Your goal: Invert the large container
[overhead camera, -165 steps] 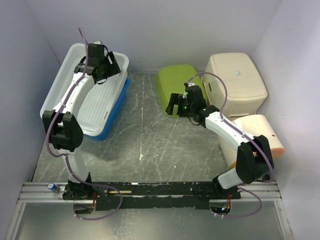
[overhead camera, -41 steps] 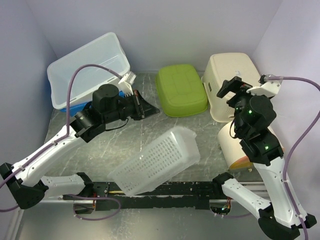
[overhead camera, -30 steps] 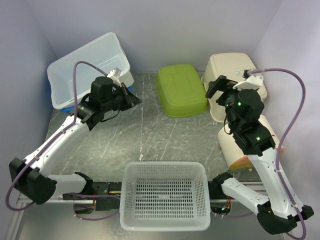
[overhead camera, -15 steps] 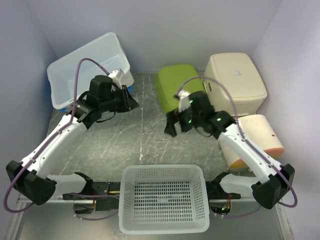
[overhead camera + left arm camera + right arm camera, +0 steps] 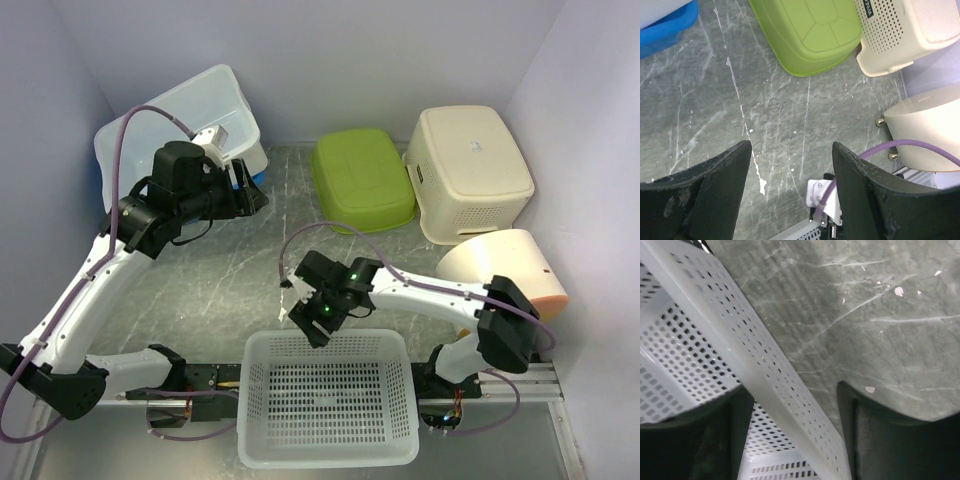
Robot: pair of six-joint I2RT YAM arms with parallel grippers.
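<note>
Right end effector (image 5: pixel 303 318) astride basket (image 5: pixel 747 357) rim

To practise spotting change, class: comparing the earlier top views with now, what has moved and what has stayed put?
The white basket left the far-left corner and now sits open side up at the near edge. The left gripper released it and hangs open. The right gripper swung down to the basket's far rim, open astride it. The green tub and cream bin stayed put.

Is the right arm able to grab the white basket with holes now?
Probably yes. The right gripper is open, the far rim of the white basket sits between its fingers, and nothing seems to block it.
</note>
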